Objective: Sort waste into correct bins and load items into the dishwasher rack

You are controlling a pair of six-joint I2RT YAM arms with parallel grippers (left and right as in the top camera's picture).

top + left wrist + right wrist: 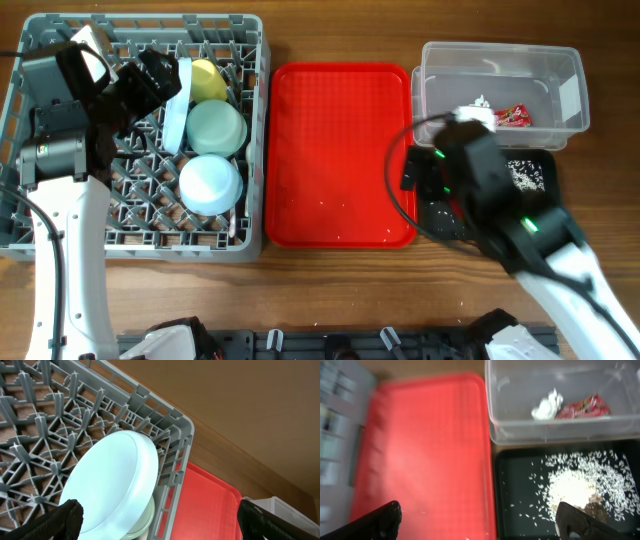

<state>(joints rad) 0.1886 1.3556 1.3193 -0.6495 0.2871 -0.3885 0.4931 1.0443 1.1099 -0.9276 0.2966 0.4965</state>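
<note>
Left gripper is released, jaws spread wide, nothing between them; it hangs over the dishwasher rack, which sits just left of the red tray. Under it the pale blue plate stands tilted on edge between pegs, smooth and glossy, leaning on a pale green-blue bowl. A second, bluer bowl is mouth-down toward the rack's near side, and the yellow cup sits toward the far side; all are in the rack half nearest the red tray. The rack is grey moulded plastic, square, with an open lattice floor and upright pegs. Its wall beside the red tray is close, with no table showing between them. Right gripper is also released, jaws wide, holding nothing, hovering over the seam where the red tray's right edge meets the black tray. Black tray, right of the red tray and touching it, is shallow and matte, with a heap of beige rice scraps and loose grains scattered around it. Clear tub lies behind the black tray, its walls see-through; inside are the crumpled white tissue and the red-and-silver wrapper, touching each other. Red tray is smooth, with rounded corners, a raised lip and a few pale specks.
</note>
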